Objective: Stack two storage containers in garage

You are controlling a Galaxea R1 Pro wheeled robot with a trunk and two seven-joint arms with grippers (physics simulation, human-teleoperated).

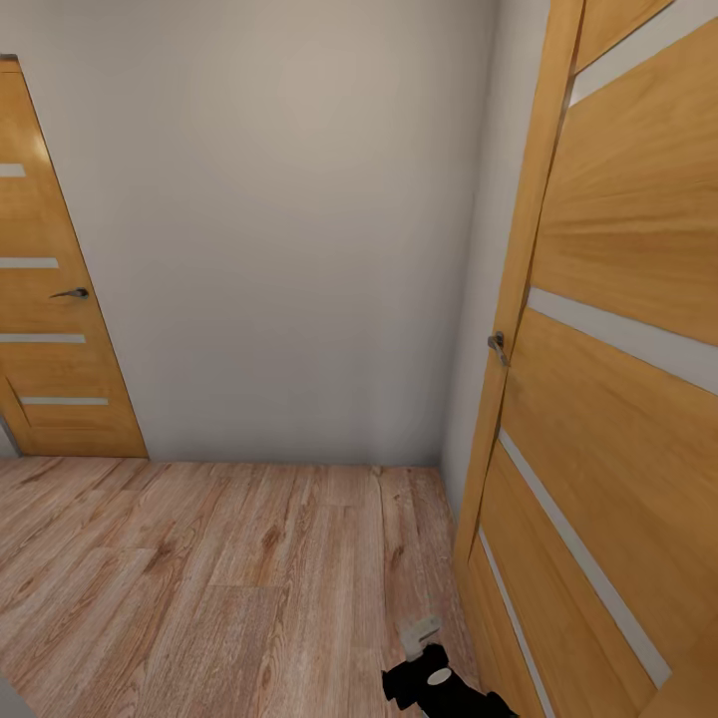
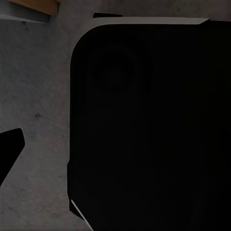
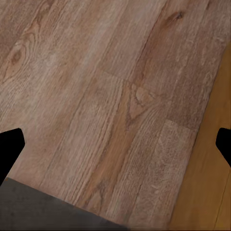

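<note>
From the head view, the robot stands in a small passage with a light wood plank floor [image 1: 199,578] and a plain white-grey wall [image 1: 289,229] straight ahead. At the right, very near, there is an open orange wooden door with pale horizontal stripes [image 1: 618,399] and a metal handle [image 1: 497,347]. At the left stands a second door of the same kind [image 1: 55,329], and this one looks closed. Low in the picture, just beside the open door, the right end effector [image 1: 424,638] reaches forward with pale fingers on a black wrist. Nothing is between its fingers.

In the left wrist view, a big black rounded part of the robot's body [image 2: 149,125] covers most of the picture, and beside it there is a grey speckled surface [image 2: 38,106]. One dark fingertip [image 2: 9,149] of the left end effector comes in at the edge. I cannot tell how far it is open.

In the right wrist view, two dark fingertips [image 3: 9,149] stand wide apart at the two edges, over the plank floor, and they hold nothing. An orange strip of the door [image 3: 207,192] runs along one side.

No orange-red container appears in these pictures, so I cannot say where they are. I judge that the robot is on its way between the rooms. The next move calls for driving past the open door without touching it with the right arm.
</note>
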